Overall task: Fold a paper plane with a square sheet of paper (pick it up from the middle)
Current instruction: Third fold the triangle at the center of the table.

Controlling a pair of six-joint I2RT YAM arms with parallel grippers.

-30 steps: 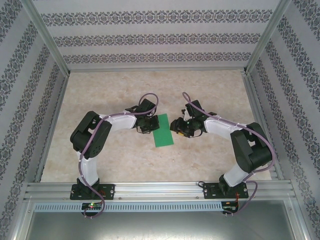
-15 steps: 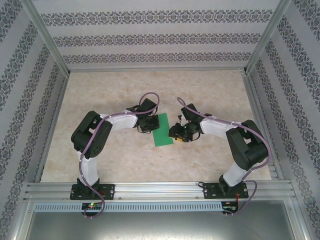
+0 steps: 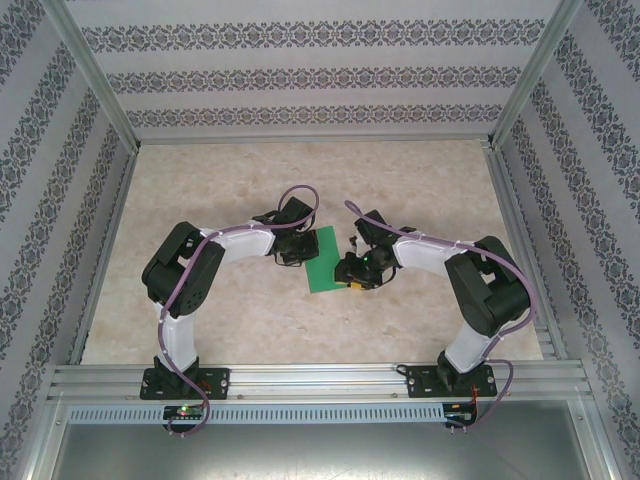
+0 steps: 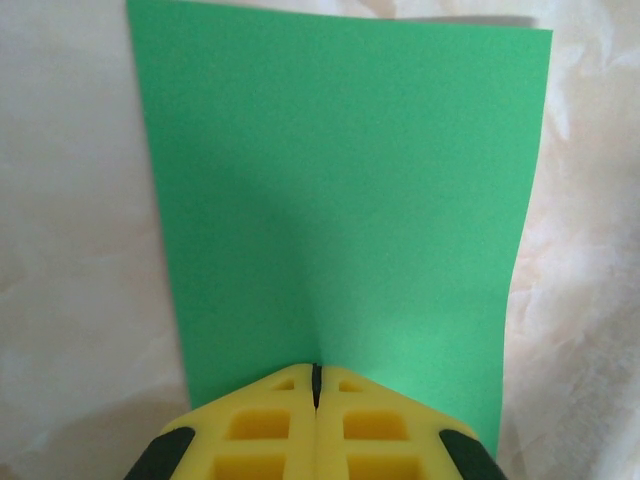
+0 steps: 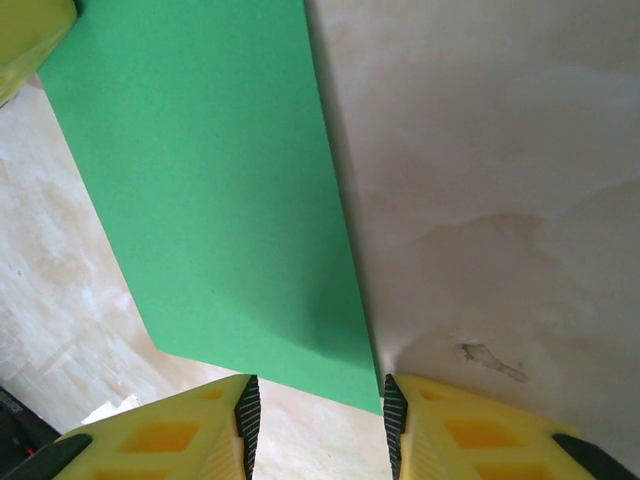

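The square sheet of paper lies flat on the desk between the two arms. It reads as an oblong rather than a square, so we judge one half-fold is made. The left jaws are pressed fully together, with their tips at about the middle of the sheet. We cannot tell whether they nip a sliver of paper or merely bear down on it. The right jaws stand partly apart and hold nothing, straddling the sheet's near right corner, which sits close against one pad. The main risk we record is a skewed grip. If the right jaws close off-centre on that corner, they may catch one layer only or crumple it. Should the left jaws be only pressing, any sideways pull from the right could pivot the sheet under them and throw the next crease off line. The left arm reaches in from the left with its elbow bent and wrist low. The right arm mirrors it, its wrist tipped down over the corner.
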